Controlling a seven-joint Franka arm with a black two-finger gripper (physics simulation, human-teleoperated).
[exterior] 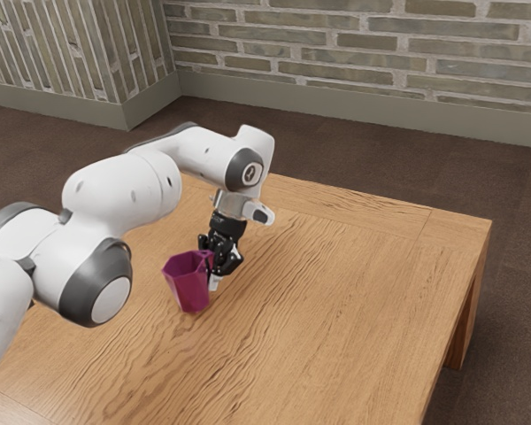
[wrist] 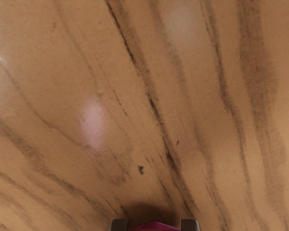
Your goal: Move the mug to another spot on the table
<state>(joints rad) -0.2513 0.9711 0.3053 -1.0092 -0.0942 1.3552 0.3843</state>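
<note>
Magenta mug (exterior: 190,283), handle pinched between narrowly parted jaws (wooden table (exterior: 354,301) beneath).

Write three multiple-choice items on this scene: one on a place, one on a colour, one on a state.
1. Where is the gripper?
A. at the handle of the mug
B. high above it
C. well away from it, off to one side

2. What colour is the mug?
A. green
B. magenta
C. white

3. How is the mug oriented?
A. on its side
B. upside down
C. upright, opening up

Answers:
1 A: in the exterior view the gripper reaches down to the handle on the mug's side toward that view's right.
2 B: its walls are magenta-purple in both views.
3 C: the open mouth faces up and the base points down at the table.
</note>
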